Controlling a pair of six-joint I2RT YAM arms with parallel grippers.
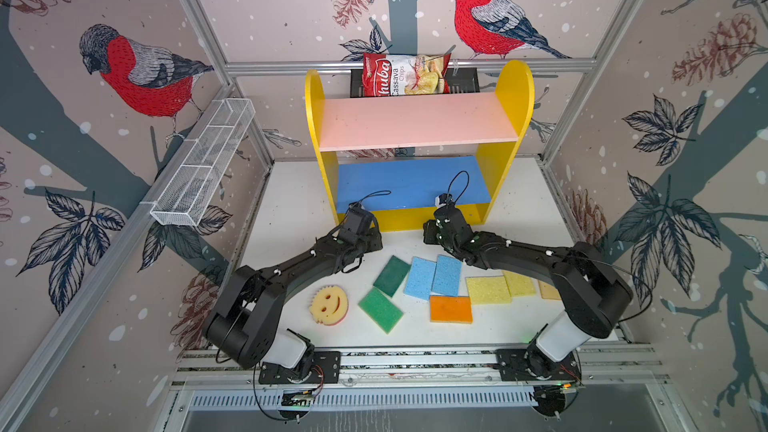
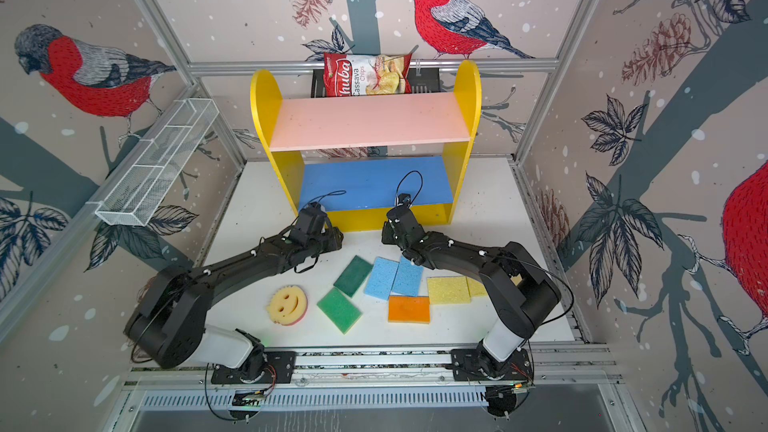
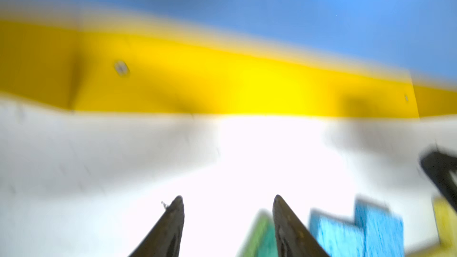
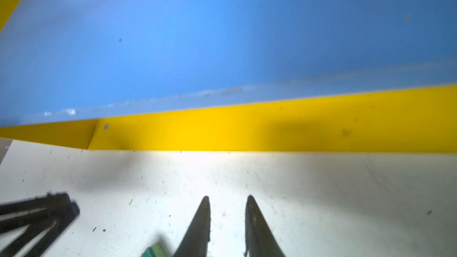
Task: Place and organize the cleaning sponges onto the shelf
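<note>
Sponges are all found down on the white table (image 1: 291, 209), spread in a loose row in front of the shelf (image 1: 515, 89), with none set on its boards yet. Nine can be counted in a top view, fwiw.

The round smiley one (image 1: 328, 304) is laid face up at the left end. It's turned sideways, so the mouth sits on the side toward the green sponge (image 1: 380, 310). That green one is angled, long axis run from far-left to near-right. The dark green sponge (image 1: 392, 276) just behind it is slanted the other way.

The left light blue sponge (image 1: 420, 278) and the right light blue sponge (image 1: 447, 275) are laid side by side, with long axes pointed roughly at the shelf. The orange sponge (image 1: 451, 309) is laid crosswise, parallel to the shelf front, with its far edge met by the blue pair. The yellow sponge (image 1: 488, 290) is laid crosswise too. A second yellow one (image 1: 519, 283) and a tan one (image 1: 548, 290) are partly hidden by the right arm (image 1: 540, 255), so their direction can't be called.

The shelf itself is stood long side across, open front faced toward the arms.

The left gripper (image 3: 228, 197) is seen, blurry, with jaws held fairly wide and nothing between them, aimed at the yellow base (image 3: 222, 82). The right gripper (image 4: 228, 197) is only narrowly parted, with nothing gripped, and is pointed at that same base.
</note>
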